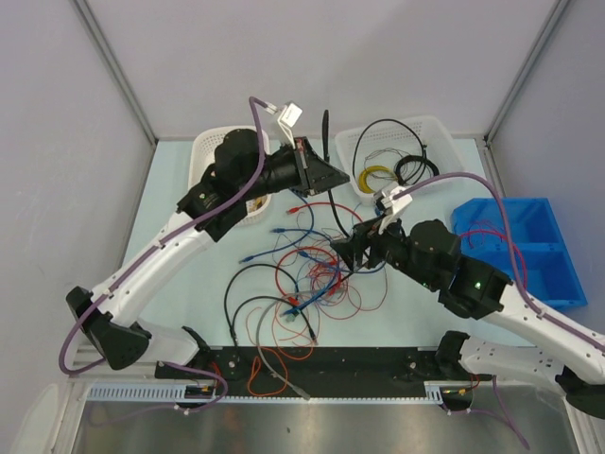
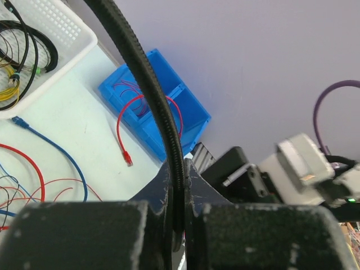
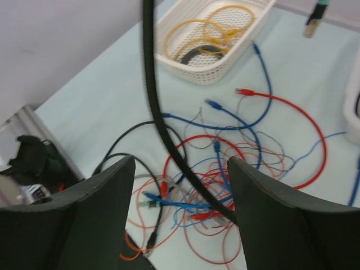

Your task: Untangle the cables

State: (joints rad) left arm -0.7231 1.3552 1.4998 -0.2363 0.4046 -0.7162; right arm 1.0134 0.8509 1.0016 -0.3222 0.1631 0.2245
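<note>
The cables [image 1: 307, 274] lie in a loose tangle of red, blue, black and orange wires at the table's middle, and they also fill the lower right wrist view [image 3: 202, 185]. My left gripper [image 1: 326, 175] [image 2: 179, 169] is raised behind the tangle and shut on a thick black ribbed cable [image 2: 152, 84], whose free end sticks up [image 1: 325, 128]. That black cable [image 3: 154, 107] slants down between the spread fingers of my right gripper [image 3: 181, 160], untouched by them. The right gripper [image 1: 342, 251] hovers open over the tangle's right side.
At the back right, a white basket [image 1: 444, 132] holds coiled black and yellow cables. Another white basket [image 1: 210, 151] sits at the back left, partly under the left arm. A blue bin [image 1: 544, 255] with red wires stands at the right edge. A black rail [image 1: 369, 361] runs along the near edge.
</note>
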